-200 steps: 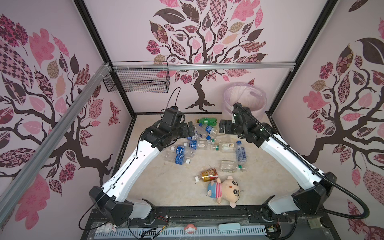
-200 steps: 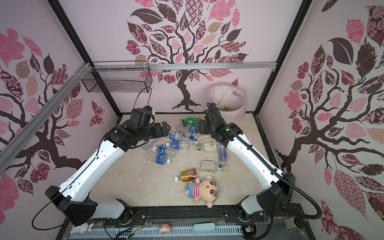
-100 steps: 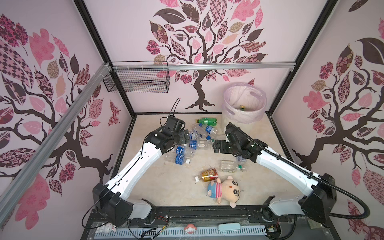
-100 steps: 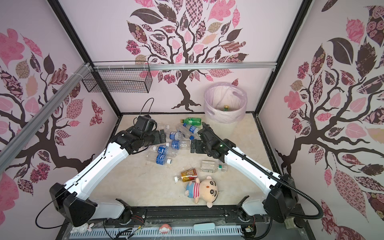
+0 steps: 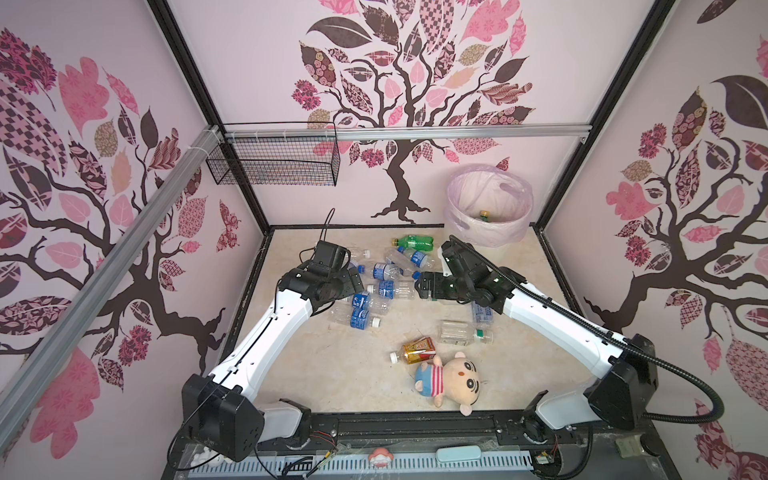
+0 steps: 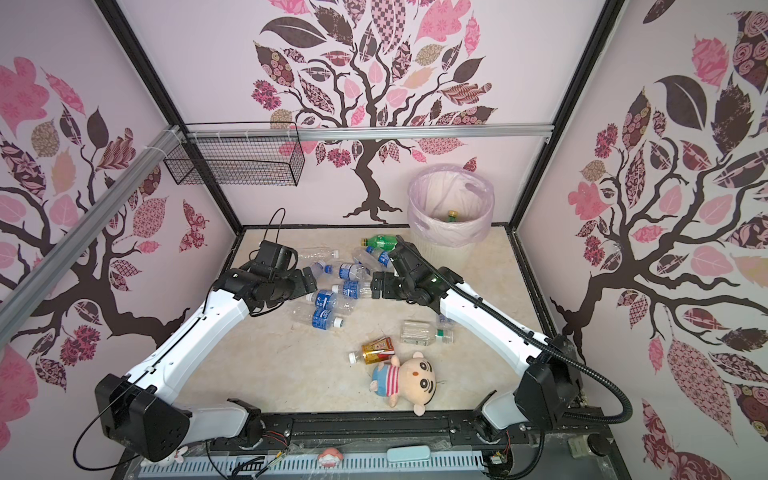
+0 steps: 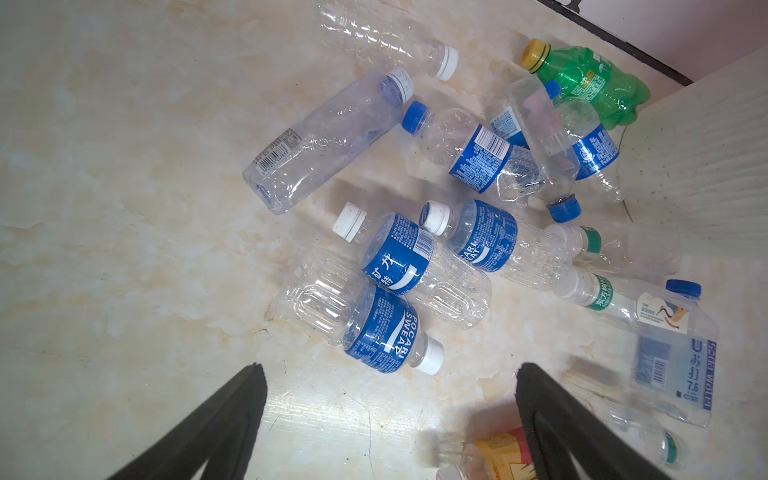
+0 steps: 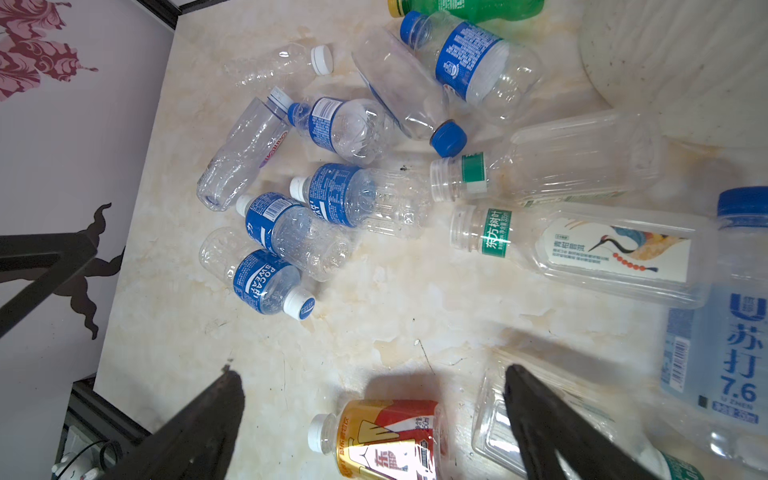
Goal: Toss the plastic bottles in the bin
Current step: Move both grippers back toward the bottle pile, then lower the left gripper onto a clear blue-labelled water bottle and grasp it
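Both sets of fingers (image 7: pixel 224 419) (image 8: pixel 195 428) wide, empty.

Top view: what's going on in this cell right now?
Two arms are clearing plastic bottles into the bin. The left gripper and right gripper are both open and empty, facing each other across the cluster of blue-labelled bottles. One yellow-capped bottle lies in the bin. The rest, including the amber bottle beside the plush doll, are on the table.
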Robot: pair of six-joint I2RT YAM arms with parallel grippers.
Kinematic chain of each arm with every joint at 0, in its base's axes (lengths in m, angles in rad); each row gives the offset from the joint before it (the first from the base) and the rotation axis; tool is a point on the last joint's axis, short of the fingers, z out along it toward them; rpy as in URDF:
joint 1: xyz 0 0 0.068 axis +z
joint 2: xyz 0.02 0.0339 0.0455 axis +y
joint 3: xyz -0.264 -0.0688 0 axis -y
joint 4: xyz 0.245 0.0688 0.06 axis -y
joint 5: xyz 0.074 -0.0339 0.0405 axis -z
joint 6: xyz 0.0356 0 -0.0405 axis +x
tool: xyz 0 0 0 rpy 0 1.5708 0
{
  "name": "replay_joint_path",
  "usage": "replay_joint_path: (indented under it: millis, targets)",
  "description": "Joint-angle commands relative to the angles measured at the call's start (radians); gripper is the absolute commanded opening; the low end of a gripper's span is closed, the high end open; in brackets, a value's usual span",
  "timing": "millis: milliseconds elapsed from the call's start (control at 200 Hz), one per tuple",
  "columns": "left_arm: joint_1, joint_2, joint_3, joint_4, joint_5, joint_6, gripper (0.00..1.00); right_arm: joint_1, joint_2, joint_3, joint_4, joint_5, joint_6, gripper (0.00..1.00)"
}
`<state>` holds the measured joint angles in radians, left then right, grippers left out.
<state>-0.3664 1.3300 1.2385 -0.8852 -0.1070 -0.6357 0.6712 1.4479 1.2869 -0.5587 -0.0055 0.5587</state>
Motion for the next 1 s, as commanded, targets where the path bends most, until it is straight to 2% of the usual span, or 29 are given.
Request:
replay_joint_path:
  millis: [0,230,515,770,990]
  targets:
    - [0.043,0.046,-0.037,-0.016,0.055,-0.036,0.97,0.002,0.016,0.024,-0.023,-0.028,-0.014,1.00]
    - [0.183,0.106,-0.114,0.026,0.231,-0.093,0.97,0.042,0.051,0.049,0.005,-0.071,-0.086,1.00]
    - [0.186,0.175,-0.193,0.067,0.301,-0.219,0.97,0.085,0.023,0.033,0.028,-0.069,-0.116,1.00]
    - [0.188,0.253,-0.194,0.158,0.342,-0.277,0.94,0.087,-0.020,-0.008,0.052,-0.056,-0.091,1.00]
    - [0.188,0.293,-0.213,0.170,0.338,-0.295,0.91,0.088,-0.066,-0.028,0.048,0.004,-0.066,1.00]
